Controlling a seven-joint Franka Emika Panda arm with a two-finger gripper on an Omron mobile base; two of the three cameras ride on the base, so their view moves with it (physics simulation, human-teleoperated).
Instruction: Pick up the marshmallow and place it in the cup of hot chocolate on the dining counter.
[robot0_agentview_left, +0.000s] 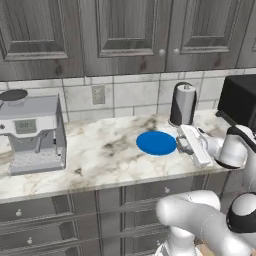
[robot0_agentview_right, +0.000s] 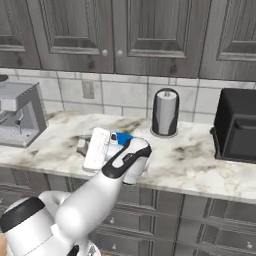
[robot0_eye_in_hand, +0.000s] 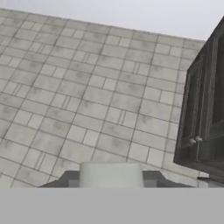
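Small off-white soft cube-like marshmallow (robot0_eye_in_hand: 111, 174) held between the end effector (robot0_eye_in_hand: 111, 183) fingertips; light, squashy, grip sides gently.

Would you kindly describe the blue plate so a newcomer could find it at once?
Start at the marble counter with grey wooden cabinets, under the dark wall cupboards. Between the silver coffee machine on its left and the grey upright cylinder, the flat round blue plate lies, the only bright blue thing there.

On counter: 1 blue plate (robot0_agentview_left: 156, 143), 1 coffee machine (robot0_agentview_left: 33, 132), 1 paper-towel roll (robot0_agentview_left: 182, 104), 1 black toaster oven (robot0_agentview_right: 236, 131), 1 wall outlet (robot0_agentview_left: 98, 94).
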